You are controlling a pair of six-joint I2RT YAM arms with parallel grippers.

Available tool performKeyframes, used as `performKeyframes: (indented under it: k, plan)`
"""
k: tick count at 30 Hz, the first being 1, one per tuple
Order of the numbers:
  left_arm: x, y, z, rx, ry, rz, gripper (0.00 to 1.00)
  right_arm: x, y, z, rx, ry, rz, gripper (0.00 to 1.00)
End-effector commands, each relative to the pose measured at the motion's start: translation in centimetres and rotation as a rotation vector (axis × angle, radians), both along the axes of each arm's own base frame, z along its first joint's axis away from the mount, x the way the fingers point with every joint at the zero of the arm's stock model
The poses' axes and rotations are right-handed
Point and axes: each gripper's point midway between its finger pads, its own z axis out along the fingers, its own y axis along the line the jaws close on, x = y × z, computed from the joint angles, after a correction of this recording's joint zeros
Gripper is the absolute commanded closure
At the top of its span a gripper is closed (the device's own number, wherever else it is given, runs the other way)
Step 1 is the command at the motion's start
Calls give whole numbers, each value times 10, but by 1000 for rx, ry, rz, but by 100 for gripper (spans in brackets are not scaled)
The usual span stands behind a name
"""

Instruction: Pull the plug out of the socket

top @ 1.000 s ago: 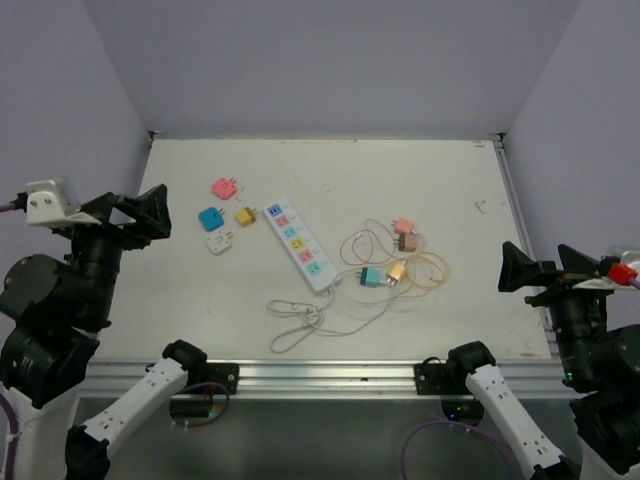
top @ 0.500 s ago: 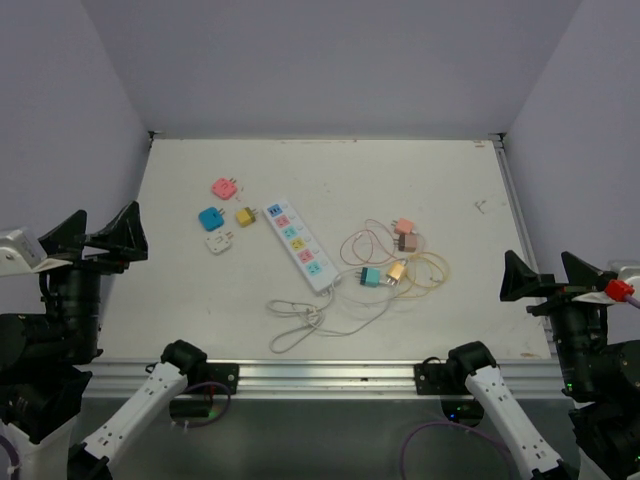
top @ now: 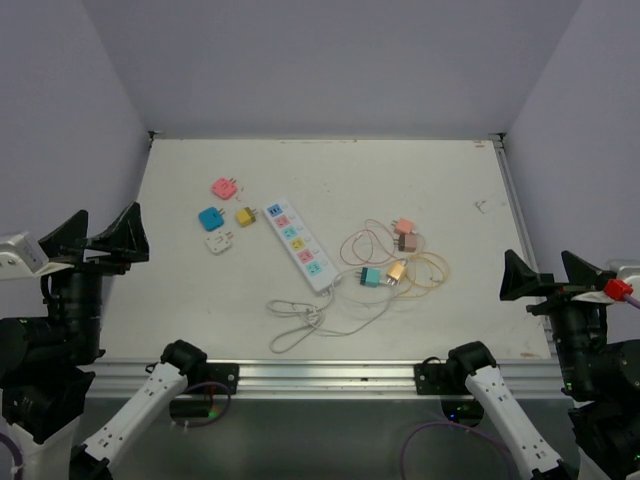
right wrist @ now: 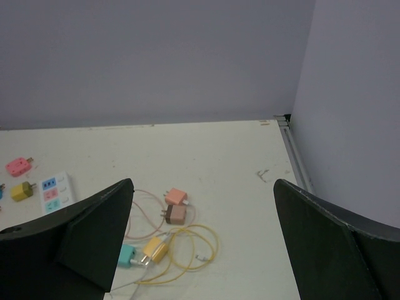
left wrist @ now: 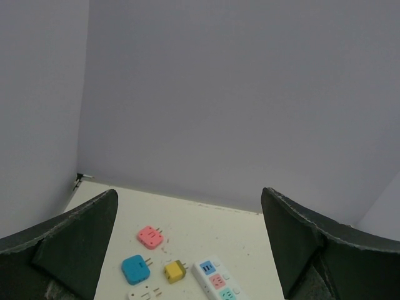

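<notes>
The socket (top: 298, 243), a long white strip with coloured outlet faces, lies slanted on the table left of centre. I see no plug standing in it. Its far end shows in the left wrist view (left wrist: 215, 282) and in the right wrist view (right wrist: 52, 190). My left gripper (top: 100, 238) is open and empty, raised at the table's left edge, well short of the strip; it also shows in its wrist view (left wrist: 189, 194). My right gripper (top: 548, 275) is open and empty at the right edge, as its wrist view shows too (right wrist: 203, 184).
Loose pink (top: 224, 187), blue (top: 210, 218), yellow (top: 245, 215) and white (top: 219, 242) plugs lie left of the strip. Pink (top: 404, 226), brown (top: 406, 241), teal (top: 370, 276) and yellow (top: 396, 271) chargers lie right of it among tangled cables. The white cord (top: 300, 320) loops near the front.
My left arm has drawn back down and to the left, away from the table. My right arm has dropped back slightly. Nothing on the table has moved.
</notes>
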Motion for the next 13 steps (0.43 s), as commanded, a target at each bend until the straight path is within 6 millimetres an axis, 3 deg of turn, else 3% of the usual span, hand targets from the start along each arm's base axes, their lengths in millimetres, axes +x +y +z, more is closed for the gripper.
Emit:
performKeyframes:
  k: [1,13]
  plan:
    - [-6,0,16,0,-79,-9,0,4,-1,8,-13,-28,-8,1]
    - [-1,-7,14,7,-81,-36,0,7,5,7,-19,-21,17,1]
